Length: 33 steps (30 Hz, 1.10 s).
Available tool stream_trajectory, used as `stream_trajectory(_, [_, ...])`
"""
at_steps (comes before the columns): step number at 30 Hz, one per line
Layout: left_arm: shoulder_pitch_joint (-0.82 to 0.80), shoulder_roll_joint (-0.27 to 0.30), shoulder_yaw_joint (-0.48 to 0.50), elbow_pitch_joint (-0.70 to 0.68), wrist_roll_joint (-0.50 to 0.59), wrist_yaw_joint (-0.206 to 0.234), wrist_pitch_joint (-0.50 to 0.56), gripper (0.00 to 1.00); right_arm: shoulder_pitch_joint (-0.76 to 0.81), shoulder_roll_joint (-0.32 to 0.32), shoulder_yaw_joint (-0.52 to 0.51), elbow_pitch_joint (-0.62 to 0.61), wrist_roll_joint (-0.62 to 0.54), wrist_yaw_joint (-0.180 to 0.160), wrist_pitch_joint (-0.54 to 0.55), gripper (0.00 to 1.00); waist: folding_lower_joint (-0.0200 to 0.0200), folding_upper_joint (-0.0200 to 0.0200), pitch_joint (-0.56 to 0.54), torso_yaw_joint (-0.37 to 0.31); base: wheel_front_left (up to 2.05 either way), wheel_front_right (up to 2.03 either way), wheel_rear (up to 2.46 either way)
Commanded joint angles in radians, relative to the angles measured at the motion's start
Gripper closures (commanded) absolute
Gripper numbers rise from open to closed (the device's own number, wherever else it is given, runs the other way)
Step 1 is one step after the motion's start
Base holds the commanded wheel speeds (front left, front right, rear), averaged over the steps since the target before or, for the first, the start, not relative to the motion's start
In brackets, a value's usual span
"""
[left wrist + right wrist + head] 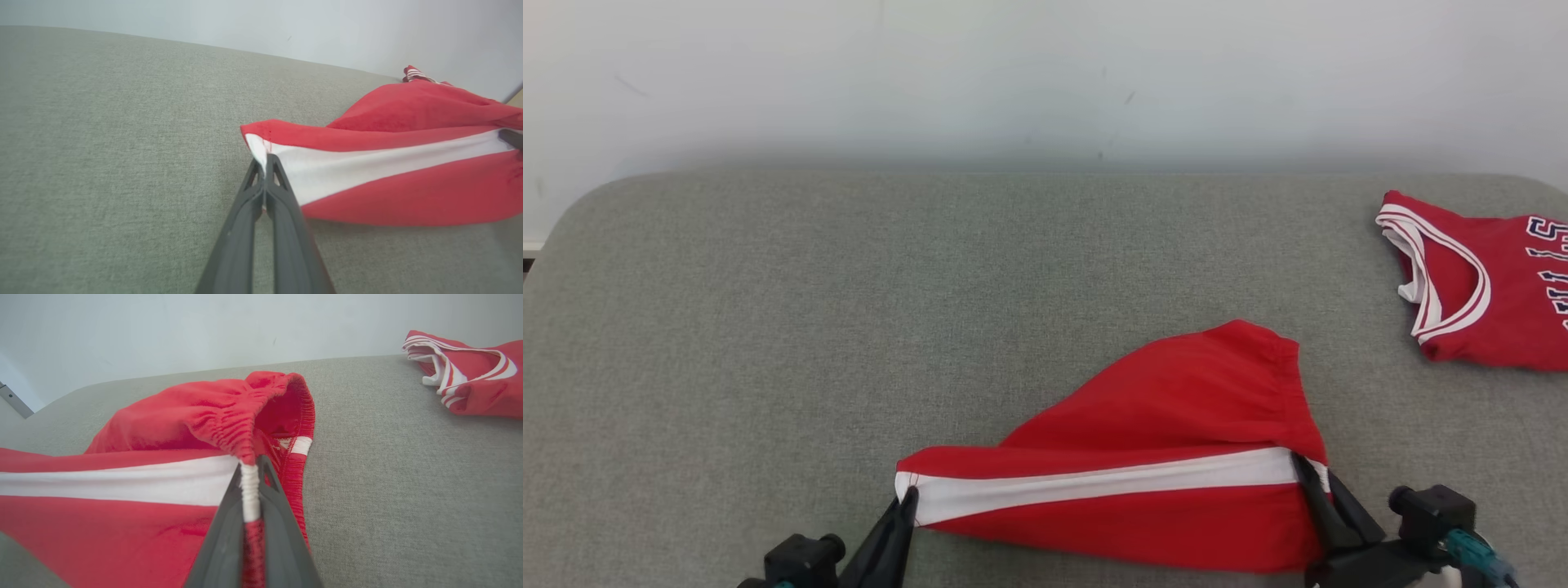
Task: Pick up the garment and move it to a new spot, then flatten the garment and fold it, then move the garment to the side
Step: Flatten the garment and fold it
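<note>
The garment (1168,457) is a pair of red shorts with a white side stripe, lying near the front edge of the grey padded table (849,327). My left gripper (905,500) is shut on the shorts' leg hem at the white stripe, seen close in the left wrist view (264,163). My right gripper (1305,469) is shut on the elastic waistband at the stripe's other end; the right wrist view shows the band pinched between the fingers (250,486). The fabric between the two grips is stretched along the stripe, and the rest (196,412) bunches up behind.
A red jersey (1478,282) with white trim and dark lettering lies at the table's right edge, also in the right wrist view (470,375). A pale wall (1045,73) runs behind the table. Bare grey surface spreads to the left and back.
</note>
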Motion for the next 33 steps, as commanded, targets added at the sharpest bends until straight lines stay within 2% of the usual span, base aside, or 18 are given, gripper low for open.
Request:
stream_trajectory(1, [0.013, 0.012, 0.012, -0.024, 0.016, 0.002, -0.003, 1.00, 0.017, -0.010, -0.006, -0.022, 0.010, -0.002, -0.001, 1.00, 0.0001, 0.0000, 0.003, 0.002, 0.00, 0.00, 0.00])
stream_trajectory(5, [0.004, 0.032, 0.016, -0.098, 0.031, 0.002, -0.003, 1.00, 0.029, -0.030, -0.008, -0.114, 0.052, -0.002, 0.030, 1.00, 0.0001, 0.0000, 0.012, 0.001, 0.00, 0.00, 0.00])
stream_trajectory(9, [-0.084, 0.063, -0.018, -0.138, 0.017, 0.002, 0.008, 1.00, -0.034, -0.049, 0.032, -0.191, 0.077, -0.002, 0.086, 1.00, 0.0001, 0.0000, 0.033, -0.003, 0.00, 0.00, 0.00])
stream_trajectory(12, [-0.196, 0.098, -0.063, -0.161, 0.002, 0.002, 0.045, 1.00, -0.118, -0.068, 0.055, -0.232, 0.108, -0.002, 0.131, 1.00, 0.0001, 0.0000, 0.062, -0.008, 0.00, 0.00, 0.00])
stream_trajectory(17, [-0.448, 0.170, -0.119, -0.192, -0.095, 0.002, 0.129, 1.00, -0.317, -0.077, 0.074, -0.263, 0.233, -0.002, 0.233, 1.00, 0.0001, 0.0000, 0.140, -0.014, 0.00, 0.00, 0.00])
stream_trajectory(21, [-0.687, 0.226, -0.148, -0.175, -0.195, 0.002, 0.194, 1.00, -0.524, -0.094, 0.065, -0.228, 0.348, -0.002, 0.334, 1.00, 0.0001, 0.0000, 0.225, -0.018, 0.00, 0.00, 0.00])
stream_trajectory(24, [-0.872, 0.252, -0.165, -0.130, -0.259, 0.002, 0.228, 1.00, -0.704, -0.120, 0.069, -0.169, 0.367, -0.002, 0.387, 1.00, 0.0001, 0.0000, 0.290, -0.018, 0.00, 0.00, 0.00])
stream_trajectory(29, [-1.153, 0.243, -0.186, -0.020, -0.377, 0.002, 0.265, 1.00, -0.999, -0.070, 0.024, -0.032, 0.486, -0.002, 0.452, 1.00, 0.0001, 0.0000, 0.387, -0.022, 0.00, 0.00, 0.00])
stream_trajectory(33, [-1.348, 0.228, -0.216, 0.056, -0.422, 0.002, 0.267, 1.00, -1.211, -0.048, 0.025, 0.073, 0.479, -0.002, 0.458, 1.00, 0.0001, 0.0000, 0.441, -0.018, 0.00, 0.00, 0.00])
